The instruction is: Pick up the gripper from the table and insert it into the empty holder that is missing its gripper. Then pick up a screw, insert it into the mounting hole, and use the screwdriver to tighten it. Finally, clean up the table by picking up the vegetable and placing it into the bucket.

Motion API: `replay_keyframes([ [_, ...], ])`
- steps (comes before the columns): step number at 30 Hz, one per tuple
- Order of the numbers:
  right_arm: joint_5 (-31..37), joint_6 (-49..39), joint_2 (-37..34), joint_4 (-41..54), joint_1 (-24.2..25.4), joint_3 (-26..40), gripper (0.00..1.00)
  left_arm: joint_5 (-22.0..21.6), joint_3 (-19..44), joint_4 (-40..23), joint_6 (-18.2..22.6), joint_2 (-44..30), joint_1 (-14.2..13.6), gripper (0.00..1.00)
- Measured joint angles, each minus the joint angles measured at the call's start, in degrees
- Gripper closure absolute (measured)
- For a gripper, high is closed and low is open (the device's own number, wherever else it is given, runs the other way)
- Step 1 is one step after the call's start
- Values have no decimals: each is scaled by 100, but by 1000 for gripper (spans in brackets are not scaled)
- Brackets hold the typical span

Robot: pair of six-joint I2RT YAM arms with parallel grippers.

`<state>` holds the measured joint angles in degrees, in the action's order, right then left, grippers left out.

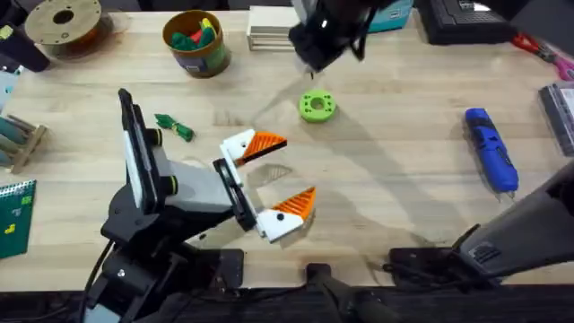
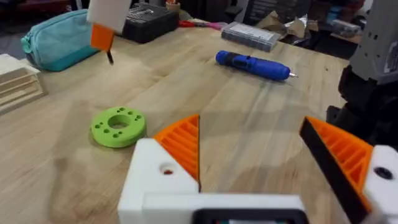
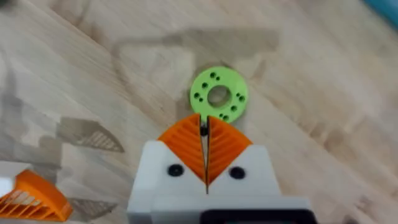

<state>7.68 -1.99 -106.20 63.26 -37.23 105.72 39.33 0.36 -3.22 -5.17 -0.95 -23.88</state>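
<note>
Two arms work over the table (image 1: 386, 188). The left gripper (image 1: 273, 179) sits low near the table's middle, its white blocks and orange ribbed pads spread wide with bare wood between them, so its jaws are released and grasp nothing. The right gripper (image 3: 206, 134) hangs above the far middle of the table, and its wrist view shows its two orange pads pressed together, clenched on a small dark thing (too small to tell what) that pokes out at the tips (image 3: 203, 129). Directly under those tips lies a light-green ring-shaped disc (image 1: 317, 106) with small holes around it; the tips are above it and not touching.

At the right side of the table the blue screwdriver (image 1: 491, 149) lies flat, its dark tip toward the near edge, well apart from both grippers. The small dark-green vegetable (image 1: 176, 126) lies on the wood left of the left gripper, just beside that arm's upper link. At the far left-middle stands the bucket (image 1: 195, 42), yellow-rimmed, with red, green and yellow pieces inside. A brown spool (image 1: 64, 24) sits farther left of it.
</note>
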Motion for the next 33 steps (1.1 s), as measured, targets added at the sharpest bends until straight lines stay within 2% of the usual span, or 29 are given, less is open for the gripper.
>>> replay_keyframes([
  [5, -34, -154, 23, 428, 0, 664, 994, 4, 0, 0, 0, 0, 0, 15],
  [10, -337, -220, 33, 424, 0, 858, 994, 7, 0, 0, 0, 0, 0, 15],
  [20, -520, -747, 224, 491, 0, 867, 994, 7, 0, 0, 0, 0, 0, 15],
  [30, -520, -1365, 985, 685, 0, 837, 994, 7, 0, 0, 0, 0, 0, 13],
  [33, -520, -1564, 1391, 475, 0, 467, 995, 7, 0, 0, 0, 0, 0, 14],
])
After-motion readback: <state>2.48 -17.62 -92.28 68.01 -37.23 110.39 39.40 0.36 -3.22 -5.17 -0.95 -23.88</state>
